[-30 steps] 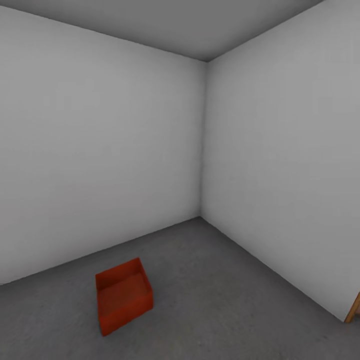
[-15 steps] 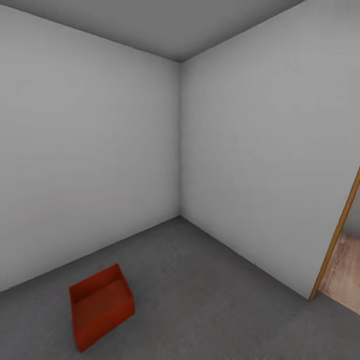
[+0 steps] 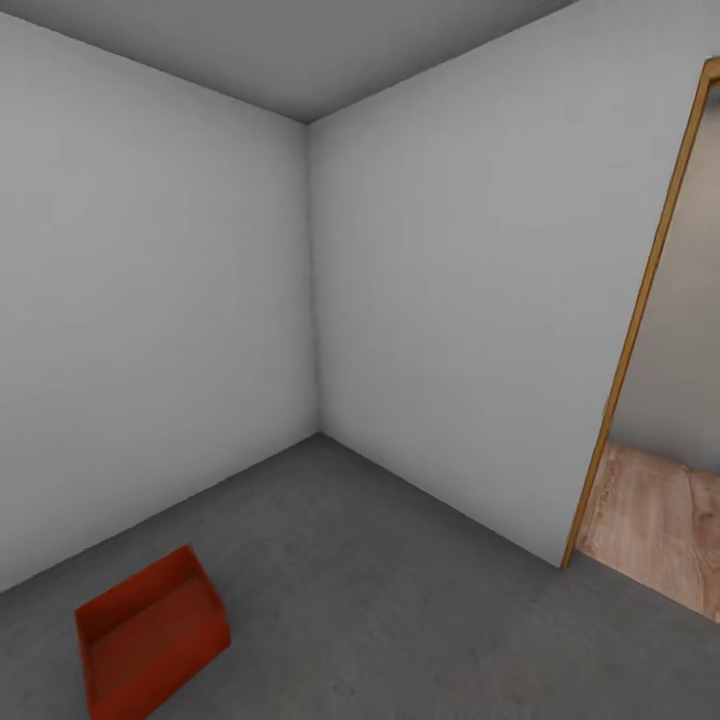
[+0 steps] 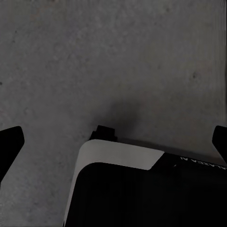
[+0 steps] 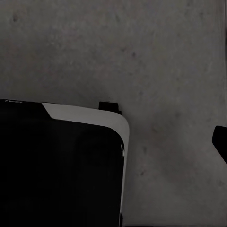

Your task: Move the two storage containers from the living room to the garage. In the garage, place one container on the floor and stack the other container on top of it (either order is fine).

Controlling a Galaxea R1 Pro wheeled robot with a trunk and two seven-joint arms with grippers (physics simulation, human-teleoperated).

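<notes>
In the head view, one storage container [image 3: 150,632] sits open side up on the dark grey floor [image 3: 400,600] of the garage, near the left wall [image 3: 150,300] and out from the room's far corner; its hollow is bare, so the stack is not yet made. At the right a wood-framed doorway [image 3: 630,340] opens onto pale plank flooring [image 3: 655,525]. My judgement is that the first bin has been delivered and the step in hand is the trip back for the second one; the next move calls for steering the base through that doorway without clipping the frame. In the left wrist view, the left gripper [image 4: 113,142] hangs pointing down at the concrete, its two dark fingers [image 4: 9,142] at opposite margins of the picture, spread wide with nothing between them, above a part of the robot's base [image 4: 123,161]. In the right wrist view, one dark fingertip [image 5: 220,139] of the right gripper shows above the same floor and base; the other is out of sight, so how far it is open I cannot tell, though nothing appears held.
</notes>
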